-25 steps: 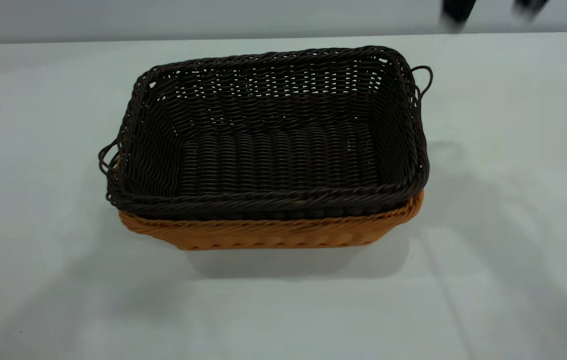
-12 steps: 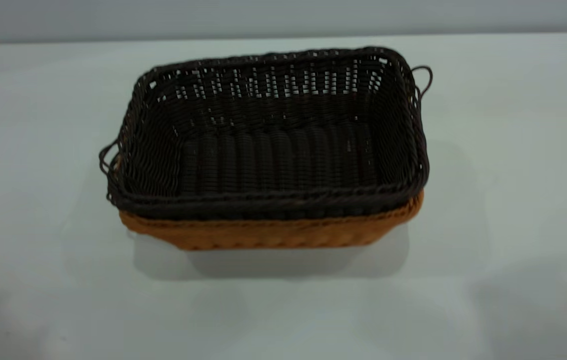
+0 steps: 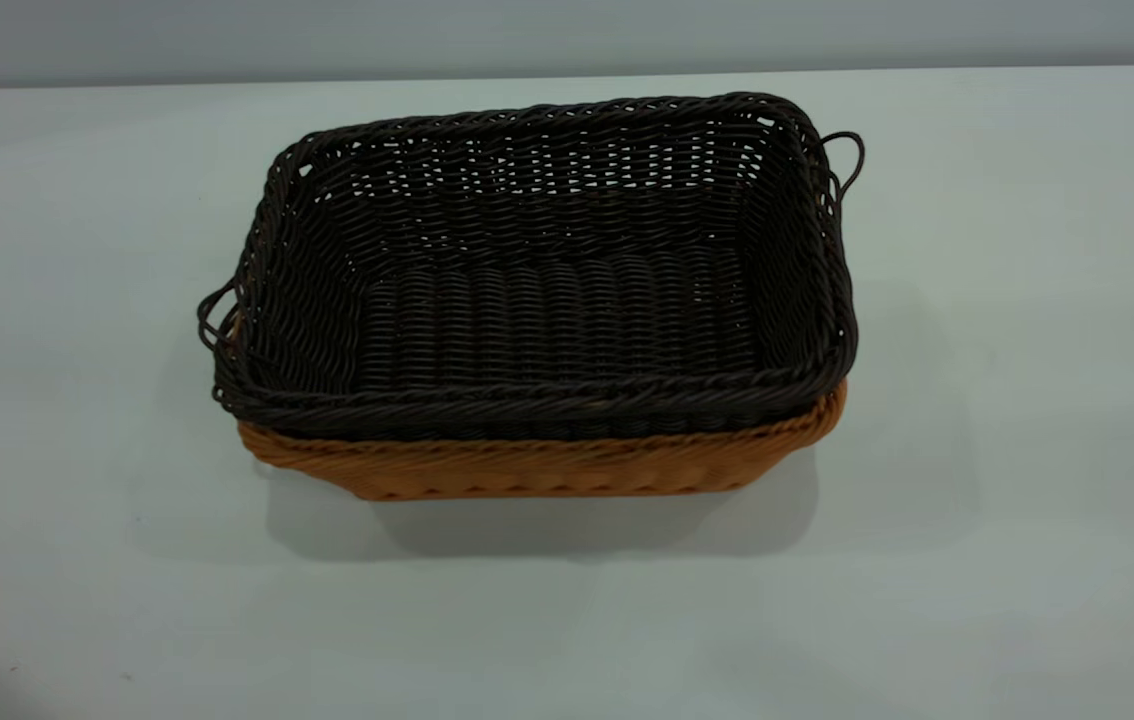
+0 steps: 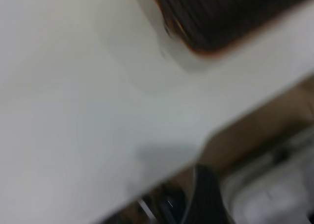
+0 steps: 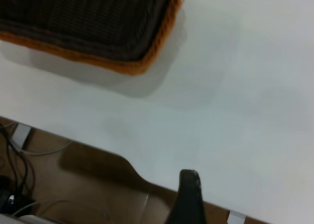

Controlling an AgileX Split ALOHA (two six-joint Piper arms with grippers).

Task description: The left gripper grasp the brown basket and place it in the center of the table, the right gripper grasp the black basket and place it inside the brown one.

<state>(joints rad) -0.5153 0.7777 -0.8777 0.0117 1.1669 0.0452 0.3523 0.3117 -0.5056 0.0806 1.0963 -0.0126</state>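
The black basket (image 3: 547, 290) sits nested inside the brown basket (image 3: 547, 465) near the middle of the white table (image 3: 1007, 420). Only the brown basket's orange-tan rim and lower wall show beneath the dark rim. Neither gripper shows in the exterior view. In the right wrist view a dark part of my right gripper (image 5: 189, 197) hangs over the table's edge, well apart from the nested baskets (image 5: 98, 33). The left wrist view is blurred. It shows a corner of the baskets (image 4: 221, 18) far off and a dark part of my left gripper (image 4: 201, 197) beyond the table's edge.
The table's edge (image 5: 122, 162) runs across the right wrist view, with brown floor and cables (image 5: 14, 155) below it. The table's edge (image 4: 206, 136) also crosses the left wrist view, with blurred pale shapes beyond it.
A second ago blurred dark gripper parts showed at the top right of the exterior view; they have left it. The arm shadows on the table have faded. The baskets have not moved.
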